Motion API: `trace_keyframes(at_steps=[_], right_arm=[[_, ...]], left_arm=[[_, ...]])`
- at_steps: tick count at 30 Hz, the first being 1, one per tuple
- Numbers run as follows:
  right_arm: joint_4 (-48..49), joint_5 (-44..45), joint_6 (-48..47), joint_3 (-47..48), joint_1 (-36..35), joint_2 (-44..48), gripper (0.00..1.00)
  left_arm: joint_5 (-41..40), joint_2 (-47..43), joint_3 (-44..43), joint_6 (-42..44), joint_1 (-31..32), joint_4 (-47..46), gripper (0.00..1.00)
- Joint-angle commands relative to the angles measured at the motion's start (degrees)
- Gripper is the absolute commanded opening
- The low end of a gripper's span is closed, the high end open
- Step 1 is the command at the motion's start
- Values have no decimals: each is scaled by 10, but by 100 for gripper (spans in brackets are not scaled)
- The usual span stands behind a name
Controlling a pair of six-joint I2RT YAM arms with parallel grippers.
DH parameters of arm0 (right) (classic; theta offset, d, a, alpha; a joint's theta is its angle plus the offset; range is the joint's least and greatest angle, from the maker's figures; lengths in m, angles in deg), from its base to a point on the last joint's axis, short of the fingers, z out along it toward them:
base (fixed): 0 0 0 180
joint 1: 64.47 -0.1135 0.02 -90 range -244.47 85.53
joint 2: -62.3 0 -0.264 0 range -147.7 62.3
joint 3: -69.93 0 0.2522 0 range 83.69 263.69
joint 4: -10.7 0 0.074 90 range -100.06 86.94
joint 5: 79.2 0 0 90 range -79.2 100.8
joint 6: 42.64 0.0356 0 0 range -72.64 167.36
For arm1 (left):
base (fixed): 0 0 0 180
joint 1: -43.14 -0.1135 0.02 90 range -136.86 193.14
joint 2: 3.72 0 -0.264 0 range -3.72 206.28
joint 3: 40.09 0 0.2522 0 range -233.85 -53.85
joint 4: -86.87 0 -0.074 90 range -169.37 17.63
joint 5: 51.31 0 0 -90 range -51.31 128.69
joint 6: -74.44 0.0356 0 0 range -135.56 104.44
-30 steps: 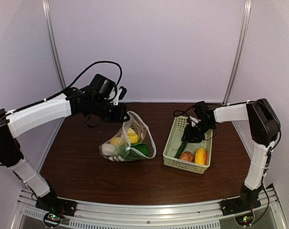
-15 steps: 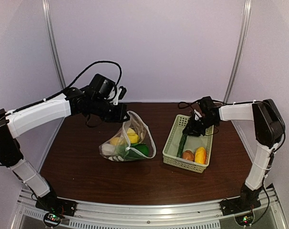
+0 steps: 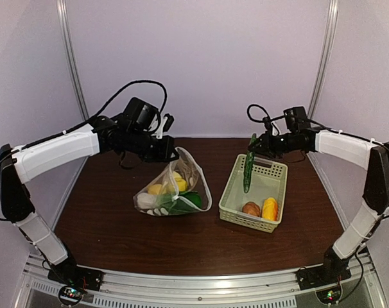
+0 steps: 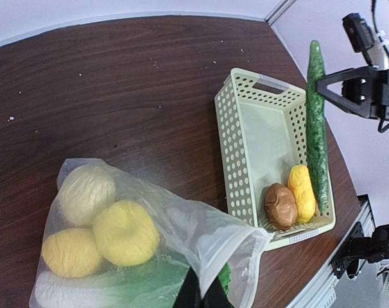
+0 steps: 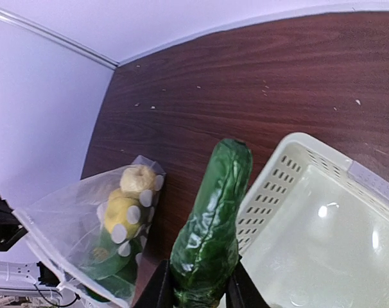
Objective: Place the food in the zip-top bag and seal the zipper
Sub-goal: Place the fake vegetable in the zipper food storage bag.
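The dotted clear zip-top bag [image 3: 172,190] stands on the table with yellow lemons [image 4: 126,232] and a green leafy vegetable [image 3: 185,203] inside. My left gripper [image 3: 172,154] is shut on the bag's mouth edge [image 4: 210,269] and holds it up and open. My right gripper [image 3: 254,147] is shut on the green cucumber [image 3: 248,168], which hangs above the left wall of the pale green basket [image 3: 233,192]; the cucumber also shows in the right wrist view [image 5: 212,228]. A brown round piece [image 3: 250,209] and an orange-yellow piece [image 3: 269,208] lie in the basket.
The basket stands right of the bag on the dark wooden table [image 3: 111,218]. White walls enclose the back and sides. The arm bases sit at the near edge.
My right gripper has lifted the cucumber out of the basket and raised it upward and slightly back. The left gripper still holds the bag's mouth.
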Motion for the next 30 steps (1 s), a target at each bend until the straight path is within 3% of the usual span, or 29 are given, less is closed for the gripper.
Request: trace_keyframes(at_steps=[1,12,22,30], right_arm=[[44,-84,-36,29,3,55,0],[120,-63,-96,82,-36,114,0],[76,16,-239,138,-210,90,0],[83,59,-324,151,-261,58,0]], left_arm=[[26,8,-21,-15,-4,-50,0],[53,-10,-17,-62,-4,-87,0],[68,-11,-33,-91,-4,-97,0],[74,-16,-28,-106,-4,-94,0]])
